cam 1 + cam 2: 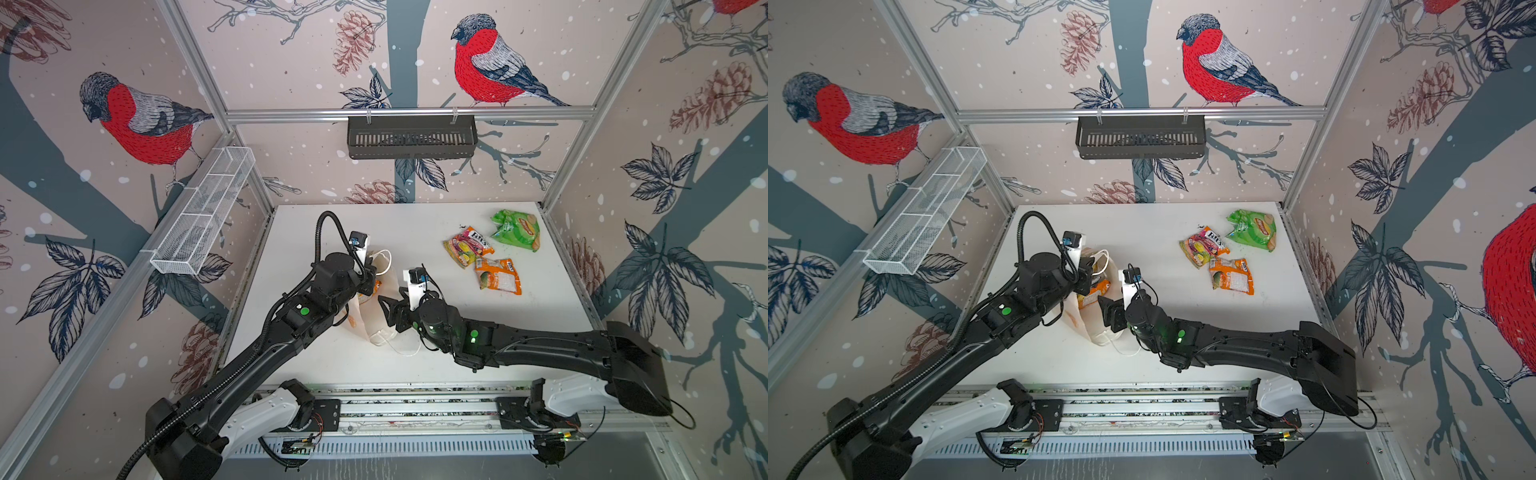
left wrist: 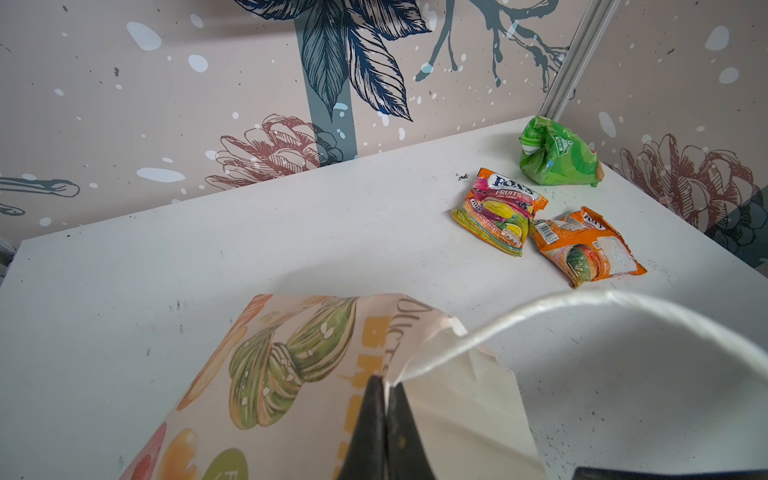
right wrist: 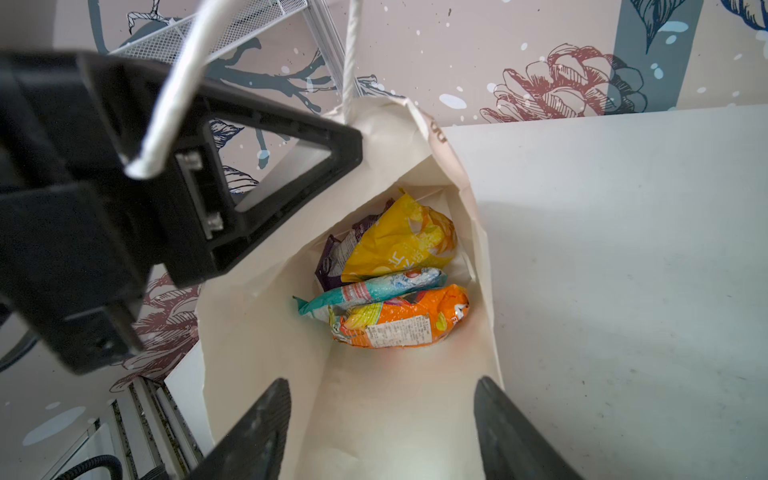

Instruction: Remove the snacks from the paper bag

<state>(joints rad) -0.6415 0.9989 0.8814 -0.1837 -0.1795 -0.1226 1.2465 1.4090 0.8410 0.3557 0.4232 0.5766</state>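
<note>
Right gripper (image 3: 382,384), jaws spread, sat at paper bag (image 3: 249,332) mouth. Orange packet (image 3: 399,320) lay straight ahead inside, long axis jaw-to-jaw. Left gripper (image 2: 386,384) pinched the bag's rim.

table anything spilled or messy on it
Yes: dark specks lie scattered on the table beside the multicoloured packet, like spilled crumbs, and the green packet is crumpled.

Matt creased paper bag (image 3: 266,324), twisted cord handle (image 2: 611,294), glossy crinkled plastic snacks (image 3: 399,245), scuffed smooth white table (image 2: 249,249)
</note>
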